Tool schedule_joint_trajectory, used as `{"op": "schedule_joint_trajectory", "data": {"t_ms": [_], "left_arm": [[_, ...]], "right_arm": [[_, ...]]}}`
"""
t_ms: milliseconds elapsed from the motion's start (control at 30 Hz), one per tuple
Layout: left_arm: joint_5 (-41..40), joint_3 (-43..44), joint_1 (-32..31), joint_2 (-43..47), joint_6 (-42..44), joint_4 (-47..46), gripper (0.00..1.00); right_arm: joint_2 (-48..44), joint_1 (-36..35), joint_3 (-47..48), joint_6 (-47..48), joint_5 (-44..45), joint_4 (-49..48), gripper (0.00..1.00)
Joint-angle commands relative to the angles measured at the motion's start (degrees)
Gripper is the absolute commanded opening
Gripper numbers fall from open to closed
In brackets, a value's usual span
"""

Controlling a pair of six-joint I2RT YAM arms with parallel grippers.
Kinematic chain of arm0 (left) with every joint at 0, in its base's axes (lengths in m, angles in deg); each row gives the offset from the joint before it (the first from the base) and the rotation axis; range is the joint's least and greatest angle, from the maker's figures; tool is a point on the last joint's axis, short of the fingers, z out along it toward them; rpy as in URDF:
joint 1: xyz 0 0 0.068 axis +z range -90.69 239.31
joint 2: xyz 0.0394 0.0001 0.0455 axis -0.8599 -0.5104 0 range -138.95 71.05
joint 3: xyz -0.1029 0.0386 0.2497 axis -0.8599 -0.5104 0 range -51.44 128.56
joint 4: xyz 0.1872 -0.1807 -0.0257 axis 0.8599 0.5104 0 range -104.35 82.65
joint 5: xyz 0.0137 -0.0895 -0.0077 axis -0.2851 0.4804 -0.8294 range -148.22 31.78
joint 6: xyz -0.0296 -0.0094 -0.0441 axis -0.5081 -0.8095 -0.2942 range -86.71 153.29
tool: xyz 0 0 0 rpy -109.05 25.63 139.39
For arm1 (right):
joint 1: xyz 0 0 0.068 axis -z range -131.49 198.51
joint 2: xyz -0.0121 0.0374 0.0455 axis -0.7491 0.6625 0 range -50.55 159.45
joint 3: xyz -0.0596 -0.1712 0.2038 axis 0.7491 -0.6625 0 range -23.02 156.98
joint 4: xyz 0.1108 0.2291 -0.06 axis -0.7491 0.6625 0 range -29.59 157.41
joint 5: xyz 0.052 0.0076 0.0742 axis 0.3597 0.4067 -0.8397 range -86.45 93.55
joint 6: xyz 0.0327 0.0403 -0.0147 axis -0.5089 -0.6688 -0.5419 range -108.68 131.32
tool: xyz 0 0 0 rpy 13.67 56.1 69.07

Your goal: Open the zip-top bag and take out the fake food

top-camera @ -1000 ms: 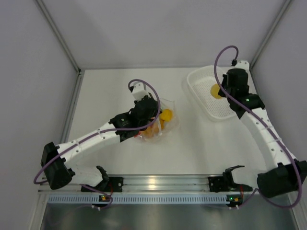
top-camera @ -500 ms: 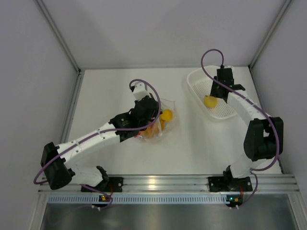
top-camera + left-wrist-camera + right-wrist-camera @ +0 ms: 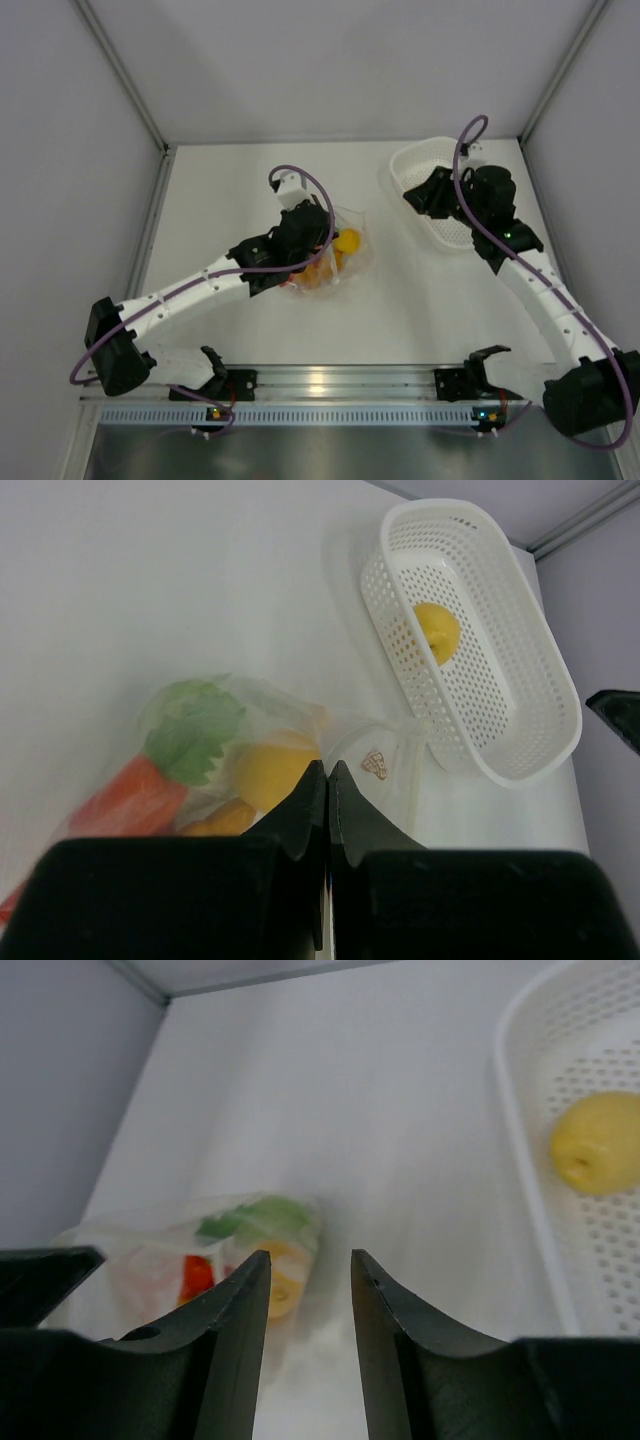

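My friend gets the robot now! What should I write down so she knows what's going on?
Left gripper: fingers shut, pinching the edge of the zip-top bag at mid-table.
Right gripper: open, empty, by the white basket, facing the bag.
Done: one yellow lemon lies in the basket.
Left: the rest of the fake food, yellow, orange and green pieces, is inside the bag. Take them out.

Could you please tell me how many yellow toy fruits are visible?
2: a lemon in the white basket, another yellow fruit inside the zip-top bag; more may hide there.
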Motion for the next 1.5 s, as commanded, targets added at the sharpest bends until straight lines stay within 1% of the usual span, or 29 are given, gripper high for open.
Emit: {"op": "schedule_joint_trajectory", "data": {"t_ms": [0,67,100,167,200,267,300,400,500,600,733,833,900,1033,1200,1300,1467], "left_arm": [[0.46,0.64,-0.3,2.54,-1.34,-1.93,0.0],[0.63,0.64,-0.3,2.45,-1.87,-1.76,0.0],[0.55,0.55,-0.3,2.62,-2.21,-1.85,0.0],[0.11,0.46,-0.3,2.71,-3.01,-1.85,0.0],[0.02,0.29,-0.3,2.8,-3.27,-1.85,0.0],[0.02,0.2,-0.3,3.06,-4.32,-2.02,0.0],[0.54,0.2,-0.3,2.98,-4.41,-1.94,0.0],[1.16,-0.24,-0.3,3.33,-5.2,-2.02,0.0],[0.46,-1.38,-0.3,4.03,-7.4,-1.94,0.0],[-0.42,-1.91,-0.21,4.03,-8.81,-1.94,0.0],[-1.65,-2.44,-0.3,3.86,-9.34,-1.94,0.0],[-1.56,-2.53,-0.21,3.42,-8.9,-2.02,0.0],[-0.69,-2.61,-0.3,3.07,-8.81,-1.94,0.0],[0.37,-3.4,-0.3,2.89,-8.72,-1.94,0.0],[1.34,-4.98,-0.21,3.07,-9.42,-1.94,0.0],[1.95,-5.51,-0.21,3.15,-9.51,-1.94,0.0],[2.39,-6.65,-0.21,4.12,-9.78,-1.94,0.0]], "right_arm": [[-4.03,-4.59,-5.18,-7.34,-13.36,-10.01,0.39],[-5.96,-7.32,-6.42,-7.98,-13.2,-11.25,0.39],[-6.23,-10.55,-6.33,-8.5,-11.19,-11.25,0.39],[-6.15,-14.17,-5.72,-8.68,-9.25,-11.34,0.39],[-5.71,-17.75,-5.37,-9.12,-5.67,-10.82,0.39],[-4.22,-20.76,-4.75,-9.73,-1.52,-10.38,0.39],[-3.86,-22.87,-4.93,-10.7,3.2,-10.2,0.39],[-2.46,-25.69,-5.98,-12.55,8.5,-11.95,0.4],[0.79,-28.07,-4.76,-12.55,11.76,-10.91,0.41],[5.36,-29.74,-2.82,-11.94,16.5,-9.85,0.46],[11.42,-30.27,-1.24,-10.88,19.67,-9.06,0.5],[13.19,-30.45,-1.58,-10.27,23.45,-8.35,0.5],[14.41,-30.62,-1.59,-10.26,25.65,-8.61,0.55],[17.66,-30.54,-0.62,-10.09,25.74,-9.05,0.6],[21.89,-30.54,0.17,-10.44,23.2,-10.81,0.64],[24.7,-30.54,0.43,-10.7,23.19,-12.13,0.68],[27.16,-30.54,0.17,-11.67,24.77,-13.54,0.68]]}}
